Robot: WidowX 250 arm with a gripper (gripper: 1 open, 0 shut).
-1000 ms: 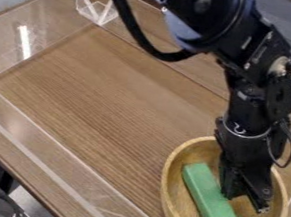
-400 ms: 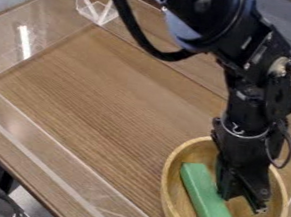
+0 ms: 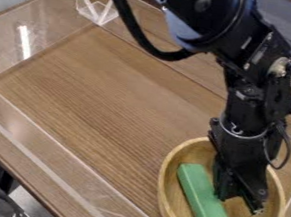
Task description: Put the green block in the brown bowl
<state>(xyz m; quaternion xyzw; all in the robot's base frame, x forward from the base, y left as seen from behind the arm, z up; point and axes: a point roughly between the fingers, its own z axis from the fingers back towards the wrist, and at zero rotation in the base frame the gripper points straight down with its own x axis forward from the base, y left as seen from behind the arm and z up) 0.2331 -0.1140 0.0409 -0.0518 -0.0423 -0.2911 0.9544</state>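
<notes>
The green block (image 3: pixel 208 202) lies inside the brown bowl (image 3: pixel 174 170) at the table's near right corner, slanting from the bowl's left side toward its front. My gripper (image 3: pixel 246 192) points straight down into the bowl, just right of the block's upper end. Its dark fingers (image 3: pixel 242 184) are open. They stand beside the block's right edge, and I see nothing between them. The arm hides the bowl's far right rim.
The wooden table top (image 3: pixel 111 86) is ringed by a low clear plastic wall (image 3: pixel 27 115). A clear plastic piece (image 3: pixel 97 11) stands at the back left corner. The bowl sits close to the table's front right edge.
The green block has shifted slightly left and lower in the bowl. The gripper has moved slightly left and stayed open.
</notes>
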